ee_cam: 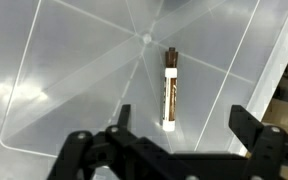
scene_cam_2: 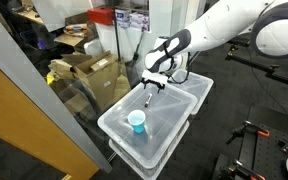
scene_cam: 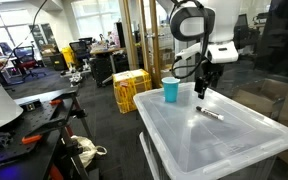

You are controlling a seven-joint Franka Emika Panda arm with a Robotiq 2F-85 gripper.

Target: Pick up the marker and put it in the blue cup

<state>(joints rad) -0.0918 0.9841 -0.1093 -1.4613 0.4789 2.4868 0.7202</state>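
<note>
Found the black two-finger Robotiq gripper (ee_cam: 181, 122) hovering with jaws spread wide apart, clamped on nothing. Saw that gap plainly only in the wrist view. In both exterior views made out the gripper (scene_cam: 205, 90) (scene_cam_2: 151, 87) merely as a dark claw pointing down from the white arm (scene_cam_2: 234, 30). Spotted the short white and dark brown marker lying flat on the clear plastic bin lid (ee_cam: 54, 80), just below the fingertips, lined up between them, untouched. Caught the small light-blue tapered cup (scene_cam: 171, 90) (scene_cam_2: 136, 122) in the exterior views alone, upright on the same lid, apart from marker (scene_cam: 211, 113) and gripper. Noticed a yellow slatted crate (scene_cam: 131, 92) behind the cup in an exterior view.
</note>
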